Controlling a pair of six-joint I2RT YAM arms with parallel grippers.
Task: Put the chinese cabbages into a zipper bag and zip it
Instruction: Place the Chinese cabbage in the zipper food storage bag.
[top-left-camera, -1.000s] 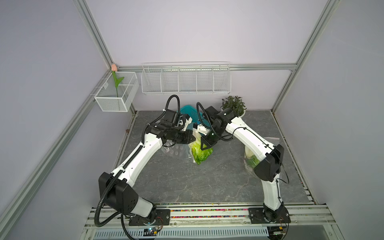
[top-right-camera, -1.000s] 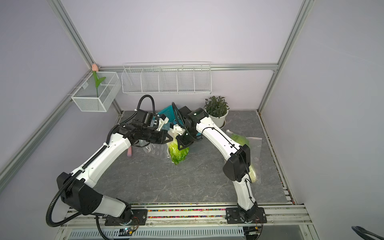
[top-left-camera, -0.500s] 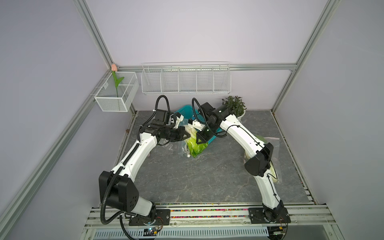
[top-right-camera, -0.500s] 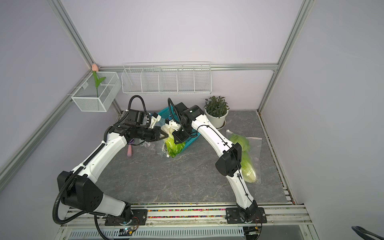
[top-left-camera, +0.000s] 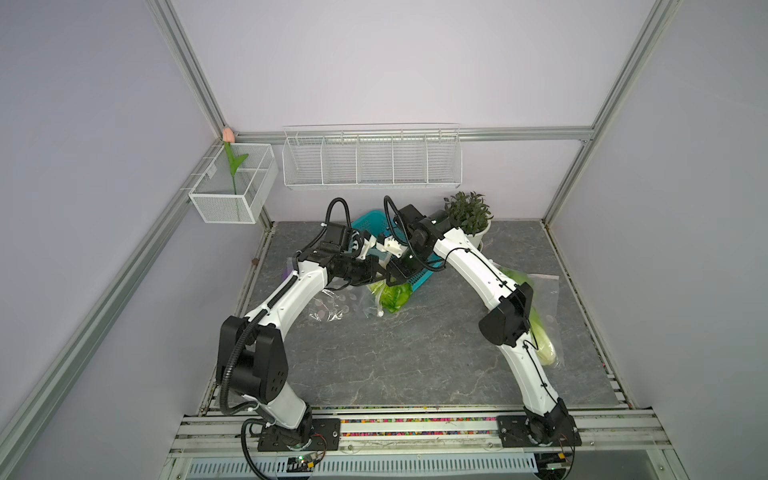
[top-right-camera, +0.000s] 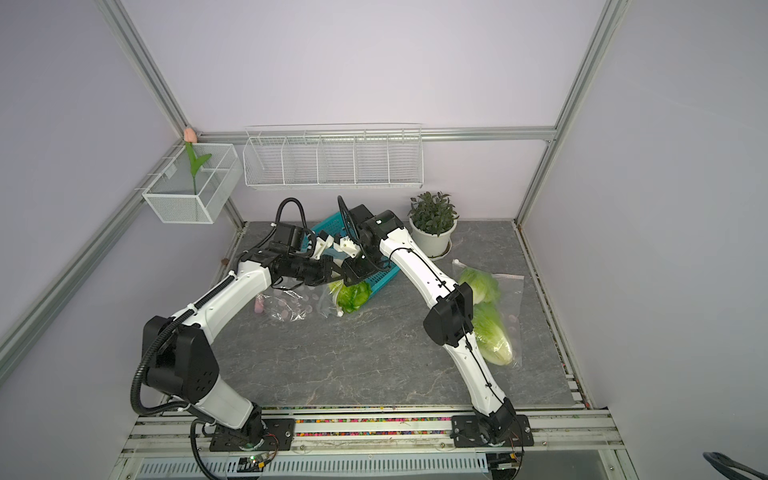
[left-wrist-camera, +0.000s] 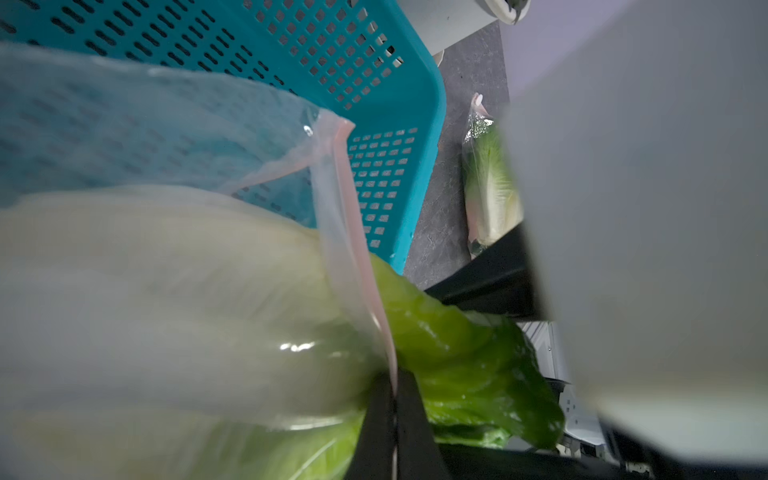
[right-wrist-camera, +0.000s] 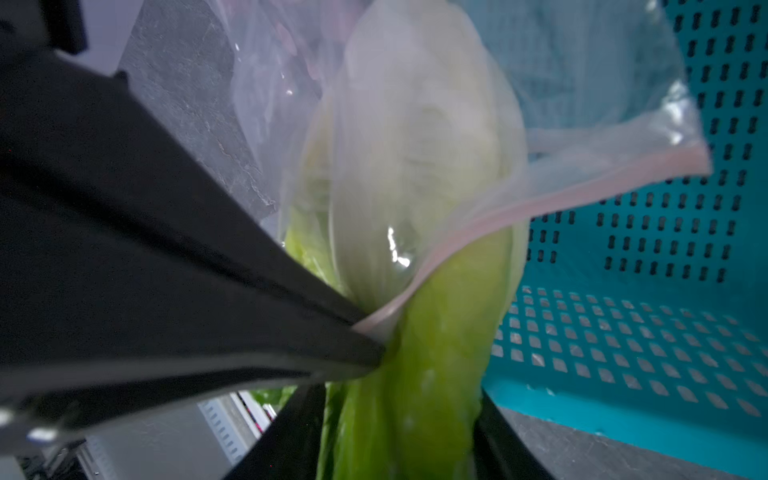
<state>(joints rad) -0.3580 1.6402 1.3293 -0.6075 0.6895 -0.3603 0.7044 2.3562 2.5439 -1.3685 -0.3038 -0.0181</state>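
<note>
Left wrist view: pinching bag (left-wrist-camera: 166, 124) rim with closed left jaws; straddling cabbage (left-wrist-camera: 457, 365) leaf end with spread right jaws; stalk end inside bag, beside basket (left-wrist-camera: 374, 83), near far edge of tabletop (top-left-camera: 415, 365).

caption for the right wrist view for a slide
The cabbage half in the bag, leaves sticking out past the pink zip, left hand pinching the rim, basket behind.
</note>
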